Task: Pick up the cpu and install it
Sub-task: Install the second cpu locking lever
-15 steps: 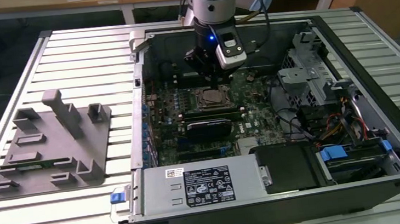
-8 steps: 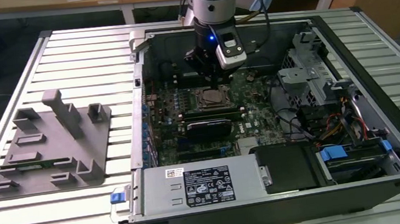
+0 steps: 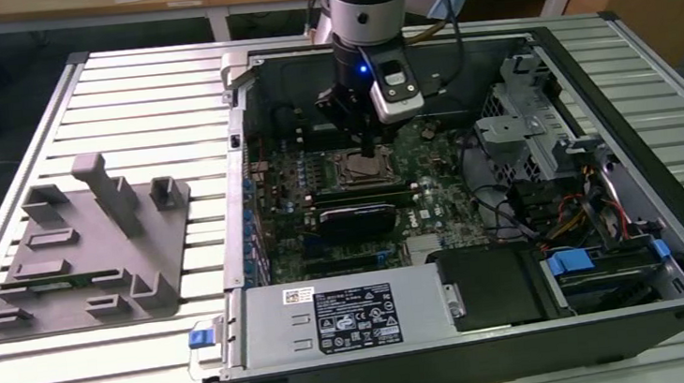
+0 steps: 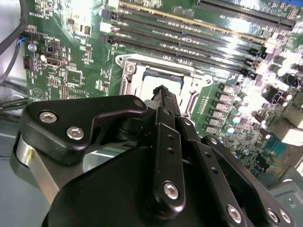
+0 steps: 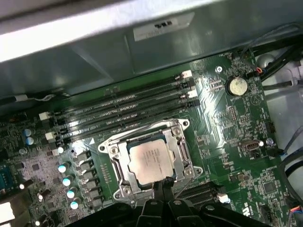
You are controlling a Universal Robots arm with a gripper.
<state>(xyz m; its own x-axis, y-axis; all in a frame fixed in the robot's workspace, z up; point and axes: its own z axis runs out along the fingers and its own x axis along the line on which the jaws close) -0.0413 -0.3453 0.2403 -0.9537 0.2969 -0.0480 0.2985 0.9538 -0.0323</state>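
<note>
- Black jaws close to the lens in the second wrist view, pressed together to a narrow tip, nothing seen between them.
- Tip poised just at the edge of the socket frame in the first wrist view.
- Seated inside that frame: the cpu, silvery top up, flat on the green motherboard.
- Beside the socket, rows of black memory slots.
- In the exterior view, open computer case lying on a slatted table; grey fixture toward the exterior view's left.
</note>
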